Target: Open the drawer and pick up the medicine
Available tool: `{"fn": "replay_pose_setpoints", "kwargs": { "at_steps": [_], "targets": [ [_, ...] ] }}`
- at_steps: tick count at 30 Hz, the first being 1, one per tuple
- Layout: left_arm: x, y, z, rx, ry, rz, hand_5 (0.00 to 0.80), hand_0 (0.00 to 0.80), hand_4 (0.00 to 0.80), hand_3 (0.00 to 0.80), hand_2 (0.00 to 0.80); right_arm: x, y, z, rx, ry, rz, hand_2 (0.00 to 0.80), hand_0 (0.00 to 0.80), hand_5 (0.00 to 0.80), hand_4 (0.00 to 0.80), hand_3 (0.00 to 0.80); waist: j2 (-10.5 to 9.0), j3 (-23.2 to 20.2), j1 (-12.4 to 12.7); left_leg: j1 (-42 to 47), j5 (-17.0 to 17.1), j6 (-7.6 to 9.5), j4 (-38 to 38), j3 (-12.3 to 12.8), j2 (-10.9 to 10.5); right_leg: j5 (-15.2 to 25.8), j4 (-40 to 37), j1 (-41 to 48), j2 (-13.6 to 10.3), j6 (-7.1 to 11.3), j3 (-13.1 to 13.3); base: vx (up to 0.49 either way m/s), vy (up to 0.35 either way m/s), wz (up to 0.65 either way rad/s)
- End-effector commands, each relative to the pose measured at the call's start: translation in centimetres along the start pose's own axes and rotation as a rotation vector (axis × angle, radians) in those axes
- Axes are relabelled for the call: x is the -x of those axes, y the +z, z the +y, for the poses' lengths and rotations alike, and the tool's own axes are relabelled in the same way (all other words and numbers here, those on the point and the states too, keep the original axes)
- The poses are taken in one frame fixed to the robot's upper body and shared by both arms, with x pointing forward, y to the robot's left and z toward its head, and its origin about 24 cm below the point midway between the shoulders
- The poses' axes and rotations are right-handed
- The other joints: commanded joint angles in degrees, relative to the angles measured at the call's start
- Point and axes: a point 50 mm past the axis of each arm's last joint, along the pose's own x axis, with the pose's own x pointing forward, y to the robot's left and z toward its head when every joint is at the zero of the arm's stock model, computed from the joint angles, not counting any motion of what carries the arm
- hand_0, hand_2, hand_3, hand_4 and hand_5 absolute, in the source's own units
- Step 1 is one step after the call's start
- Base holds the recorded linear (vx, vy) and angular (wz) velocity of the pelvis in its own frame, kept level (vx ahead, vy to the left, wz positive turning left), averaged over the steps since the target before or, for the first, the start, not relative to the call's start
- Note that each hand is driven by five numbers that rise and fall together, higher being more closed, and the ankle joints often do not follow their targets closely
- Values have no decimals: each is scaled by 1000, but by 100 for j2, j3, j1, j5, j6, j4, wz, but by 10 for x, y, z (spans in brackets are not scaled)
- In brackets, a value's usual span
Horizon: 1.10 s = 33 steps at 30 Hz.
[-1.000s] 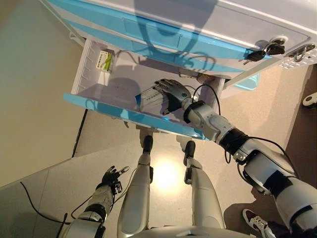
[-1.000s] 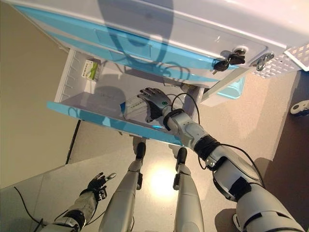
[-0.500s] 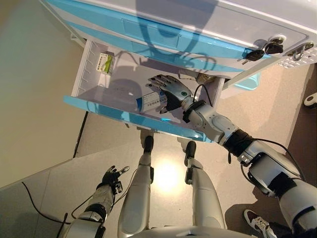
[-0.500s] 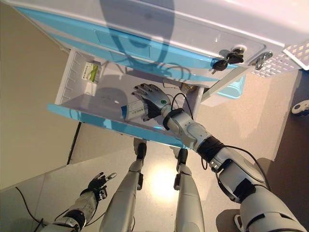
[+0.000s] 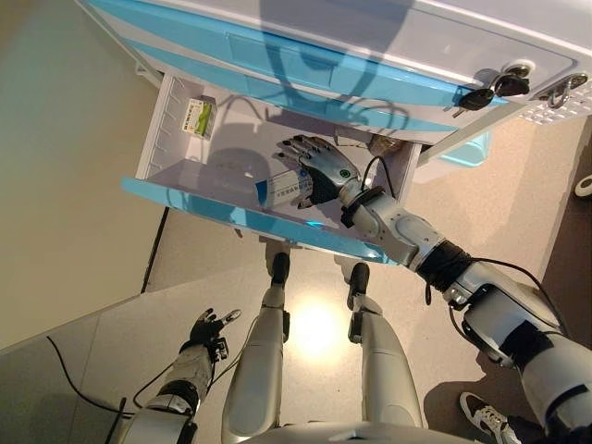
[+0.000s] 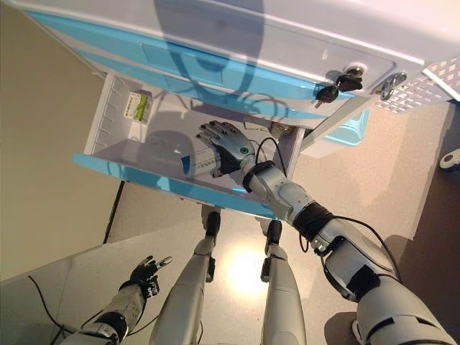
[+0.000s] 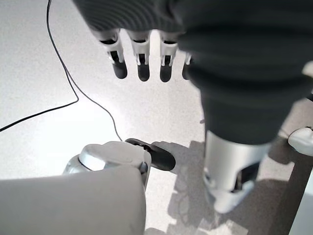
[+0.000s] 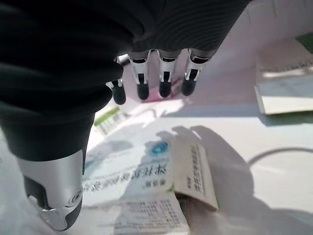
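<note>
At least three boxes sit in the open drawer [image 5: 166, 139] of the white and blue cabinet [image 5: 388, 46]. One is a small green and white box [image 5: 196, 117] far back in the left corner, and it has not shifted from where it lay a second ago. Another is the blue and white medicine box [image 5: 282, 189], lying near the drawer's blue front panel [image 5: 250, 219], and that is where my right hand [image 5: 319, 171] is working.

A second ago the right hand lay flatter, lower and nearer the front panel, with its fingers spread over the box. Half a second ago it had already moved up and to the left. Now it hangs just over the box with its fingers [image 8: 165, 81] straight and loose, the dark tips pointing past the box's far edge. In the right wrist view there is a gap between the fingertips and the box, and the thumb [image 8: 54, 196] stands beside the box, so I read the hand as released and holding nothing. The medicine box lies on the drawer floor.

My left hand [image 5: 209, 331] hangs low beside the floor, fingers relaxed, just as it was before.
</note>
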Motion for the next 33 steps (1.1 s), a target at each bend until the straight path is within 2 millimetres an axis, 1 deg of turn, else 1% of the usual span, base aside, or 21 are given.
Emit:
{"fn": "replay_pose_setpoints", "kwargs": {
  "at_steps": [1,3,5,6,13,21,22,23,24,28,33],
  "targets": [
    [3,-17,11,-16,42,55,0,0,0,0,0,-12,8,-6,44,-2,-18,0,0,0,0,0,11,-92,13,-161,65,167,-120,106,-303,121,-73,-38,112,39,189,0,-1,10],
    [3,-17,10,-14,41,54,0,0,0,0,0,-14,7,6,24,36,17,0,0,0,0,0,33,-83,33,-164,73,169,-125,102,-309,120,-60,-41,101,34,175,-2,0,9],
    [3,-17,10,-14,41,57,0,0,0,0,0,-16,8,9,22,51,31,0,0,0,0,0,39,-82,43,-168,79,167,-125,98,-312,115,-57,-39,95,31,161,1,-1,2],
    [4,-19,12,-12,43,63,0,0,0,0,0,-19,8,18,21,89,68,0,0,0,0,0,66,-66,87,-167,95,164,-140,81,-316,115,-55,-39,94,28,148,0,0,0],
    [4,-18,14,-22,49,66,0,0,0,0,0,-26,12,27,57,144,91,0,0,0,0,0,99,-35,142,-150,132,151,-179,52,-329,107,-60,-3,83,24,97,1,1,0],
    [3,-17,10,-34,39,64,0,0,0,0,0,-23,10,40,56,196,121,0,0,0,0,0,98,-23,182,-133,163,144,-227,-4,-353,110,-84,33,54,30,41,15,2,4],
    [3,-17,9,-36,38,64,0,0,0,0,0,-23,10,42,59,203,124,489,489,489,489,489,97,-21,186,-134,166,144,-232,-3,-353,111,-92,39,52,31,32,0,0,0],
    [3,-17,9,-38,38,64,0,0,0,0,0,-23,10,43,66,207,123,718,718,718,718,718,96,-18,190,-136,166,143,-231,0,-355,111,-94,32,55,33,32,0,0,0],
    [3,-17,8,-39,37,66,0,0,0,0,0,-23,9,43,68,207,128,800,800,800,800,800,90,-18,195,-134,172,147,-243,-3,-353,121,-106,43,56,35,36,0,0,0],
    [3,-19,7,-45,35,71,0,0,0,0,0,-23,9,43,70,206,127,800,800,800,800,800,76,-12,198,-121,177,152,-259,5,-352,133,-132,44,74,37,51,6,6,3],
    [3,-18,7,-42,34,68,0,0,0,0,0,-26,11,35,51,170,108,800,800,800,800,800,77,-28,179,-114,164,169,-258,44,-341,136,-123,17,87,36,91,0,0,0]
  ]
}}
